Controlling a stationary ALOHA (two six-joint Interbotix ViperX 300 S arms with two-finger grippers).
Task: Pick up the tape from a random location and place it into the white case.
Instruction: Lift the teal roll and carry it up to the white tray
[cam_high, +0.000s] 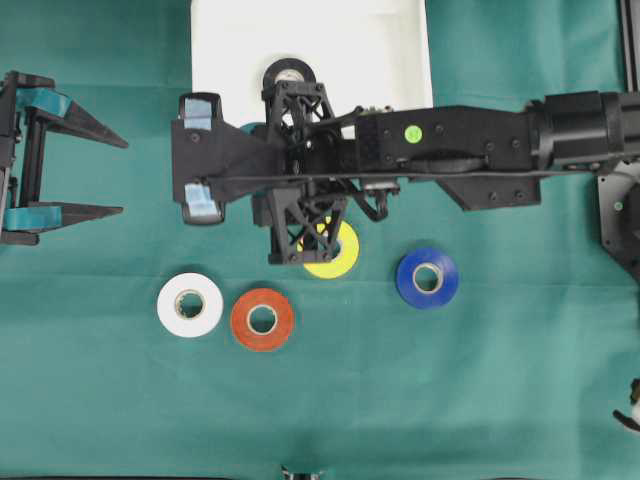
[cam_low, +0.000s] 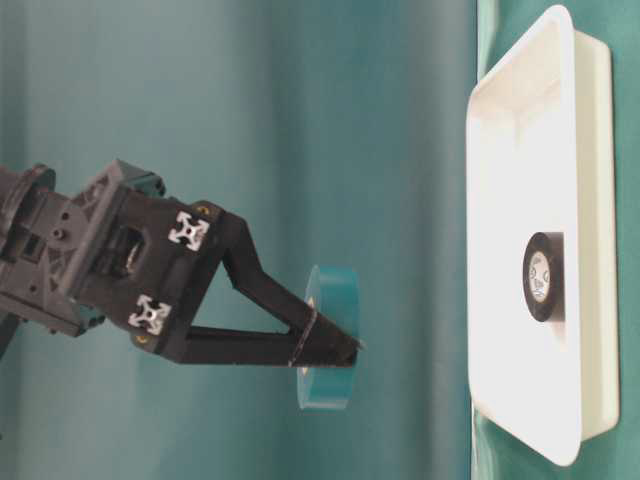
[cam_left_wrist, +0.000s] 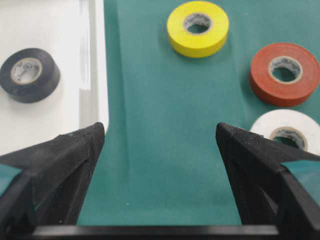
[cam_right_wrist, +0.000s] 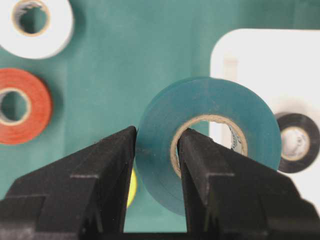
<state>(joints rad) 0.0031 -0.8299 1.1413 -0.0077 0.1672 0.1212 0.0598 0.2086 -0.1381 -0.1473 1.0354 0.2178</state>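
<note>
A desk covered in dark green cloth (cam_high: 100, 400) carries everything here. At its far edge in the overhead view lies the large shallow white rectangular plastic case with rounded corners and a raised rim (cam_high: 380, 50), and a black roll of tape (cam_left_wrist: 29, 75) rests flat inside it. The right black robot arm (cam_high: 480, 140) stretches across the middle of the desk from the right side, and its right gripper (cam_right_wrist: 156, 150) has its jaws clamped on the wall of a teal-green roll of tape (cam_right_wrist: 210, 135), one jaw outside the roll and the other inside its cardboard core; the table-level view shows this roll (cam_low: 330, 335) held clear of the cloth, just beside the case but not over its floor. The left gripper (cam_high: 105, 176) sits at the left edge of the overhead view with its jaws spread wide and nothing between them. On the cloth nearer the front lie four loose rolls, each flat: a blue roll of tape (cam_high: 427, 277) to the right, a yellow roll of tape (cam_high: 335, 255) partly hidden under the right arm, an orange-red roll of tape (cam_high: 262, 319), and a white roll of tape (cam_high: 190, 304) just beside the orange-red one.
</note>
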